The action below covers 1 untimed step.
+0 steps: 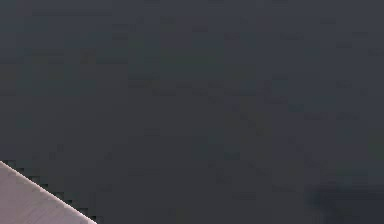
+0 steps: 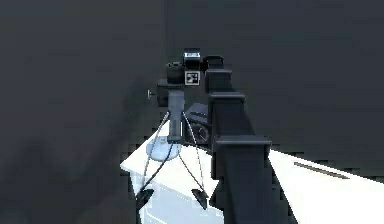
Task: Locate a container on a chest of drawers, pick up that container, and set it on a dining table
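I can't tell if end effector (image 2: 172, 196) holds pale blue container (image 2: 160, 151); nr edge of white top (image 2: 330, 196), a nudge cd drop it.

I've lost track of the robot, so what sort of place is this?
Likely a room corner indoors: dark walls meet behind a white furniture top with a bluish container on it.

No writing can be read on anything here.
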### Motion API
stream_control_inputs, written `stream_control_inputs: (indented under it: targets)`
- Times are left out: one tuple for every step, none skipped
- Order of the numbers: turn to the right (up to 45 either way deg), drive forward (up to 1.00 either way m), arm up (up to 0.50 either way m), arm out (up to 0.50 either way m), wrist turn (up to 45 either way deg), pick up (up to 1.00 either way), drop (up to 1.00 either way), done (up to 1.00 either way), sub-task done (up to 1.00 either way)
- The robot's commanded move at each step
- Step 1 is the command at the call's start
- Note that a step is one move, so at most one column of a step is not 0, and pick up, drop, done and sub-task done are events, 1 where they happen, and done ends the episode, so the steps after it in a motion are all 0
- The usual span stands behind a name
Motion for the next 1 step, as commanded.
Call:
stream_control_inputs:
  targets:
    - [0.0, 0.00, 0.00, 0.00, 45.0, 0.00, 0.00, 0.00, 0.00]
